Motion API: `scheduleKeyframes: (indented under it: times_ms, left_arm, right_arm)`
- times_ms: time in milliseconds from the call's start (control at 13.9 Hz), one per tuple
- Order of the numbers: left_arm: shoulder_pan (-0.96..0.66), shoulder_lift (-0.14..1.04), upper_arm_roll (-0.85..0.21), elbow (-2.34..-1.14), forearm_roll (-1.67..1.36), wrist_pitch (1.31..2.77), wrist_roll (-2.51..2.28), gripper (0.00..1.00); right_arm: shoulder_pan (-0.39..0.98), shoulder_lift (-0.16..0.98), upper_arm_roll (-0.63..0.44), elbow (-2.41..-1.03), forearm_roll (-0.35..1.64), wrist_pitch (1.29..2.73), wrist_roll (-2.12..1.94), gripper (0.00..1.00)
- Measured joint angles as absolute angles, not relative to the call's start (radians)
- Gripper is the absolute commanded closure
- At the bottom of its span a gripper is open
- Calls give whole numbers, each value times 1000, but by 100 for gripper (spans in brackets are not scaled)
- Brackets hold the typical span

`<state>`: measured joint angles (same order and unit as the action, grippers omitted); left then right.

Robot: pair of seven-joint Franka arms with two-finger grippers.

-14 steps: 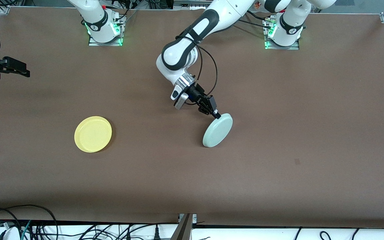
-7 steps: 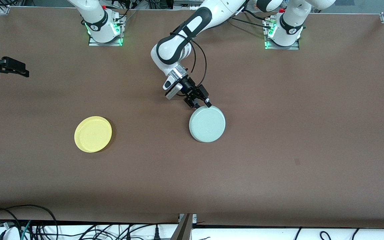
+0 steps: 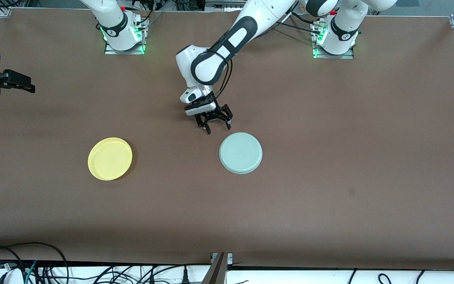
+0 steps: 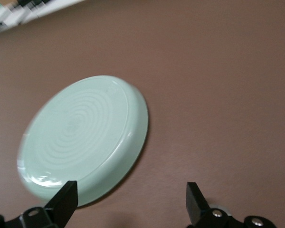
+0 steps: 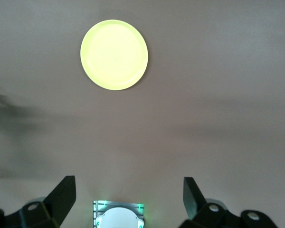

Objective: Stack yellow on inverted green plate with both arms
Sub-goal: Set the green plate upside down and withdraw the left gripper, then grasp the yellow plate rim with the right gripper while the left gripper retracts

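Observation:
The pale green plate [image 3: 240, 152] lies flat and upside down near the table's middle. Its ringed underside shows in the left wrist view [image 4: 83, 140]. My left gripper [image 3: 215, 127] is open and empty over bare table just beside the green plate's rim; in its own view [image 4: 130, 204] the plate lies beside one finger. The yellow plate [image 3: 110, 158] lies rim up toward the right arm's end, apart from the green one, and shows in the right wrist view [image 5: 114, 54]. My right gripper [image 3: 28, 83] waits open and empty, high over that end of the table [image 5: 128, 199].
The arm bases [image 3: 123, 37] [image 3: 334, 39] with green lights stand along the table's edge farthest from the front camera. Cables [image 3: 34, 268] lie along the edge nearest the camera. A small dark mark [image 3: 351, 191] is on the brown tabletop toward the left arm's end.
My left gripper let go of the green plate, which dropped from tilted on its rim to flat and upside down. The gripper opened and drew off it. The right arm and yellow plate stayed put.

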<state>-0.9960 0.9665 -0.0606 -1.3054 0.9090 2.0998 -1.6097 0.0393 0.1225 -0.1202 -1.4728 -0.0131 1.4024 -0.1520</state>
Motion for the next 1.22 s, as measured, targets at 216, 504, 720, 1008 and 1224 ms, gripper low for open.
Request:
scheduleKeyframes:
  times_ms: [216,504,720,1008,1224]
  left_arm:
    - [-899,961,-70,-1280,832,2182,-1617,0]
    - [-677,925,-190,-1191,525,2195,-1456,0]
    - [-495,851,-251,-1158,346,2116,-1296,0]
    - [-340,753,-277,-1150,198,1978,-1122,0]
    - [-225,672,-277,-1146,110,1859,-922,0]
  right_arm:
    - [39,171,-131,-1478,2,1456,-152,0]
    - [39,281,-130,-1484,37,1540,-152,0]
    - [39,372,-130,-1489,93,1626,-152,0]
    - [34,496,-131,-1494,132,1755,-152,0]
    - [17,575,-131,-1503,142,1826,-152,0]
